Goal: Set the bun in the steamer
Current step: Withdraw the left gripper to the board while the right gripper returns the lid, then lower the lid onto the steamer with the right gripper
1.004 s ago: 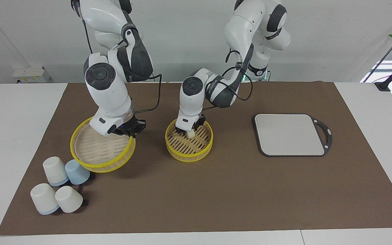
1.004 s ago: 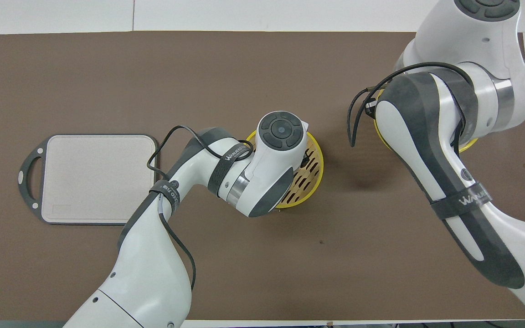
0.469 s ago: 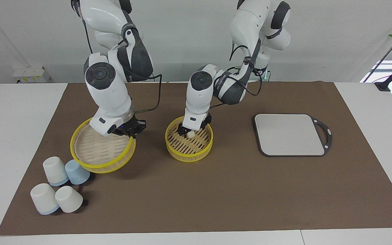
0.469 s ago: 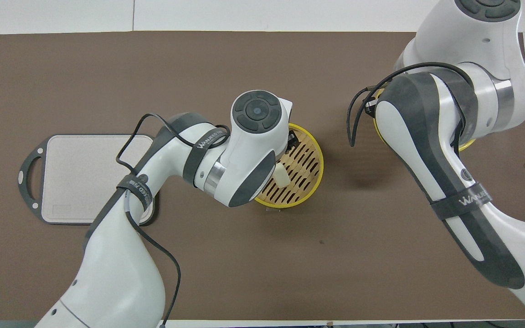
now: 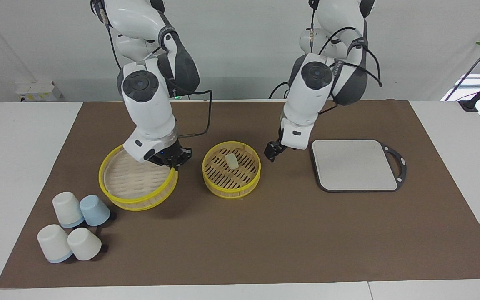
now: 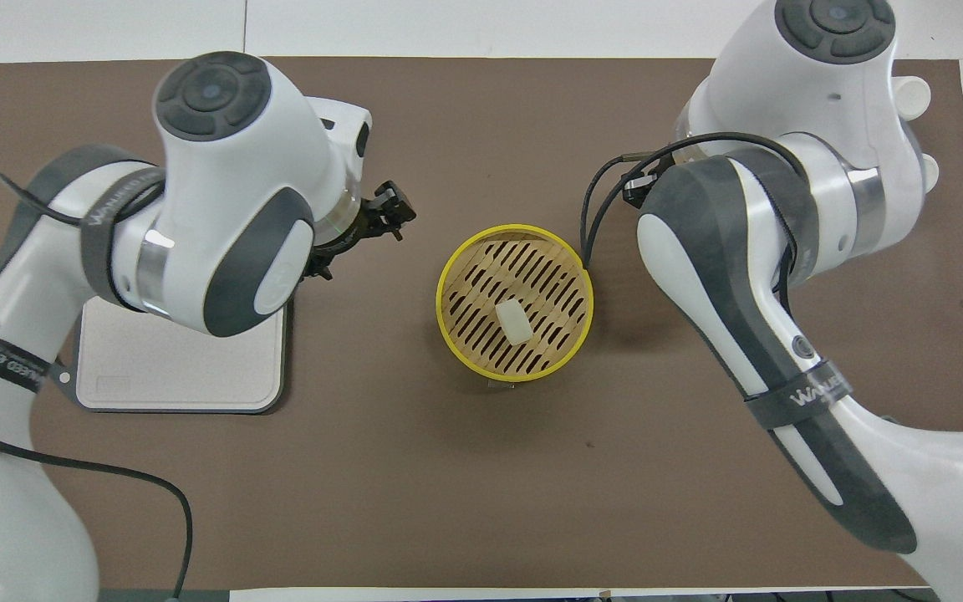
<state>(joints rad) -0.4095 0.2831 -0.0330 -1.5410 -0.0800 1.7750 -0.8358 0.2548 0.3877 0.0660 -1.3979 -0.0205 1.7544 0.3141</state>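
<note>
The bun (image 5: 231, 160) lies alone on the slotted floor of the steamer basket (image 5: 231, 189) in the middle of the mat; it also shows in the overhead view (image 6: 512, 321), inside the basket's rim (image 6: 440, 301). My left gripper (image 5: 272, 151) is open and empty, raised over the mat between the basket and the cutting board; it also shows in the overhead view (image 6: 389, 219). My right gripper (image 5: 169, 159) is shut on the rim of the steamer's yellow-rimmed top piece (image 5: 133, 181) and holds it tilted well above the mat, beside the basket toward the right arm's end. The right arm hides both in the overhead view.
A grey-edged white cutting board (image 5: 354, 164) lies toward the left arm's end of the mat and shows in the overhead view (image 6: 180, 368). Several white and pale-blue cups (image 5: 73, 227) lie farther from the robots than the top piece, at the right arm's end.
My left gripper let go of the bun in the basket, rose and moved away toward the cutting board. My right gripper carried the top piece a little closer to the basket.
</note>
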